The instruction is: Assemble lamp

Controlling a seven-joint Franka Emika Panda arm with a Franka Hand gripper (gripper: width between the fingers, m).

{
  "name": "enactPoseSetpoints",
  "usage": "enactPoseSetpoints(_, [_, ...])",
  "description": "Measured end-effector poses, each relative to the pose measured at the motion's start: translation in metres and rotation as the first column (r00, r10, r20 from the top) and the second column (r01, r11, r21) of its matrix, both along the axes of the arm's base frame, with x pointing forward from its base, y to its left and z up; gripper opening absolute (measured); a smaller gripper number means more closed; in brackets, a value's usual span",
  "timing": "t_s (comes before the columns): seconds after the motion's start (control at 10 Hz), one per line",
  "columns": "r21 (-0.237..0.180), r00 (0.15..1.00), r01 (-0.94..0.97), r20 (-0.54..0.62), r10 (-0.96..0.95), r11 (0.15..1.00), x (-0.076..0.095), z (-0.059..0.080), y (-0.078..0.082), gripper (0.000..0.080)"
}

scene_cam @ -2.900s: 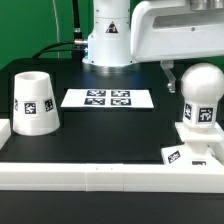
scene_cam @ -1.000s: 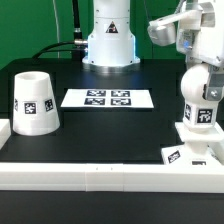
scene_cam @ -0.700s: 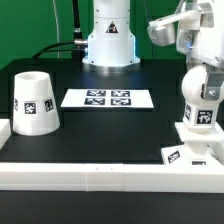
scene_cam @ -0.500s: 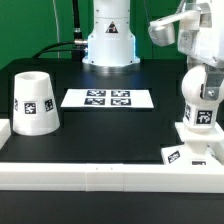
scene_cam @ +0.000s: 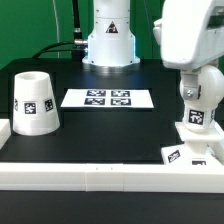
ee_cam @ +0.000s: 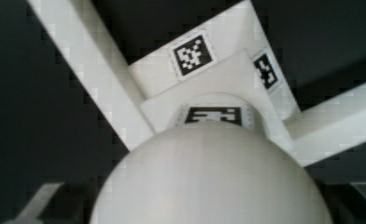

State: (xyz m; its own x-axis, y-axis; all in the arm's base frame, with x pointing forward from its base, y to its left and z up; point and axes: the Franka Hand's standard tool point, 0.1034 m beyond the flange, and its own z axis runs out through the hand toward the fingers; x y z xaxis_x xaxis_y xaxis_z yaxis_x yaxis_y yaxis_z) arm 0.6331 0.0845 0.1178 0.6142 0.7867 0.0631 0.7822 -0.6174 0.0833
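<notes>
shade [scene_cam: 34, 101] stands wide end down on the black counter [scene_cam: 110, 135], exterior view's left | marker board [scene_cam: 108, 98] lies flat mid-counter, apart from the shade | bulb [scene_cam: 201, 98] stands upright on the base [scene_cam: 205, 150], exterior view's right | hand [scene_cam: 196, 62] is down at the bulb; its fingers are closed on it

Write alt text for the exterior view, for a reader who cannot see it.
The white robot arm grips the rounded bulb piece, which stands upright on the flat square base at the exterior view's right. The tapered shade stands apart at the left on the black table, with the marker board lying flat between them.
</notes>
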Motion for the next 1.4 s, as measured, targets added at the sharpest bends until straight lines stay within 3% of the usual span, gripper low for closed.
enactPoseSetpoints(0.6, [0.049, 0.934, 0.356, -0.009, -0.356, 0.933, 0.0001, -0.0003, 0.0, 0.0579])
enactPoseSetpoints(0.8, [0.088, 0.814, 0.579, -0.008, -0.581, 0.81, -0.0006, -0.0007, -0.0017, 0.0579])
enactPoseSetpoints(1.0, [0.101, 0.693, 0.719, -0.023, -0.721, 0.688, -0.0007, -0.001, -0.0032, 0.0579])
enactPoseSetpoints(1.4, [0.117, 0.362, 0.928, -0.062, -0.93, 0.354, -0.0007, -0.0029, -0.0026, 0.0579])
